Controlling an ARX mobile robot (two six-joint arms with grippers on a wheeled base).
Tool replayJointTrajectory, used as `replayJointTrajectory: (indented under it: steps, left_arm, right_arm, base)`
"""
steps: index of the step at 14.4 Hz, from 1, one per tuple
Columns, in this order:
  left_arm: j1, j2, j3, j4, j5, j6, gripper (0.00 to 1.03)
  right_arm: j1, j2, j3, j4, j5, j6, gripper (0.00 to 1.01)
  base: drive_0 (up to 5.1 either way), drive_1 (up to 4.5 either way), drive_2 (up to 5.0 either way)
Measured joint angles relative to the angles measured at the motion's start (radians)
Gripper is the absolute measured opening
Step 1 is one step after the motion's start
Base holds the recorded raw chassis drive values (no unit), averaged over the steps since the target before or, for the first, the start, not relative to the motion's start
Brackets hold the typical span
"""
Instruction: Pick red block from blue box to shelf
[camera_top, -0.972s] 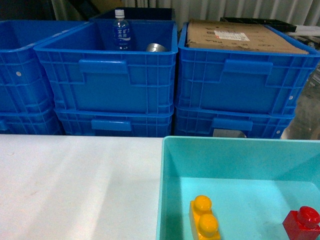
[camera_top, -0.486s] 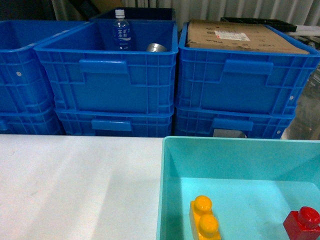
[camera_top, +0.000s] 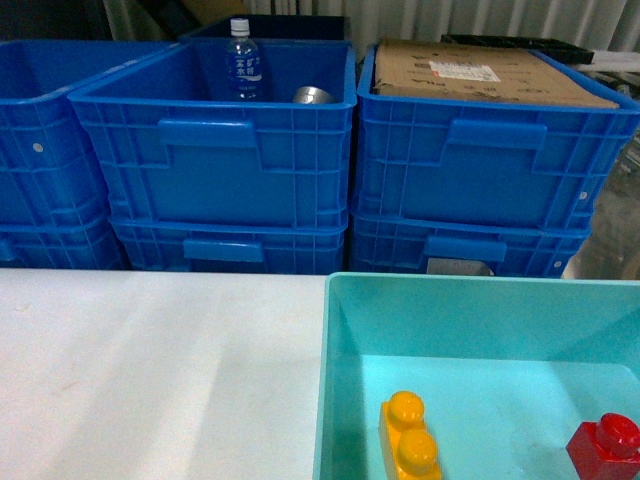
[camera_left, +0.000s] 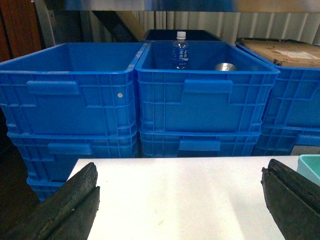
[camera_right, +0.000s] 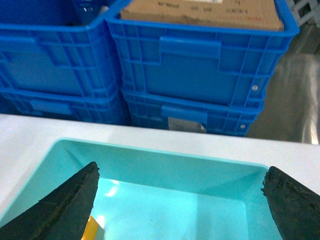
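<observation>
Red block (camera_top: 606, 447): sitting on the floor of the blue box near its right end, stud pointing up, partly cut by the lower frame edge in the head view.
Blue box (camera_top: 420, 285): resting on the white table (camera_top: 150, 370), taking up the lower right of the head view.
Yellow brick (camera_top: 409, 436): lying in the same box, left of the red block and well apart from it.
Left gripper (camera_left: 180, 200): hanging over the bare table with its dark fingers (camera_left: 70, 200) spread wide, gripping nothing.
Right gripper (camera_right: 180, 200): hovering above the blue box's interior, fingers (camera_right: 67, 200) spread wide, nothing between them; the red block is not showing in this wrist view.
Blue crates (camera_top: 210, 150): standing stacked behind the table.
Bottle (camera_top: 240, 62): standing upright inside the middle top crate, beside what is probably a metal can (camera_top: 312, 96).
Cardboard (camera_top: 480, 72): lying across the right top crate.
</observation>
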Motion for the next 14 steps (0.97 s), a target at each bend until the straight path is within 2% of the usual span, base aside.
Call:
replayJointTrajectory:
  steps: [2, 3, 5, 14]
  left_arm:
    - [0.000, 0.000, 0.000, 0.000, 0.000, 0.000, 0.98]
    - [0.000, 0.000, 0.000, 0.000, 0.000, 0.000, 0.98]
    - [0.000, 0.000, 0.000, 0.000, 0.000, 0.000, 0.98]
    - [0.000, 0.000, 0.000, 0.000, 0.000, 0.000, 0.98]
  right_arm:
    - [0.001, 0.147, 0.044, -0.017, 0.057, 0.000, 0.98]
    - [0.002, 0.183, 0.053, -0.038, 0.070, 0.001, 0.98]
    - [0.010, 0.232, 0.073, -0.083, 0.073, 0.011, 0.98]
    - [0.050, 0.304, 0.075, -0.046, 0.107, 0.011, 0.98]
  base:
    - [0.0, 0.00, 0.0]
    - [0.0, 0.00, 0.0]
    - [0.0, 0.00, 0.0]
    - [0.0, 0.00, 0.0]
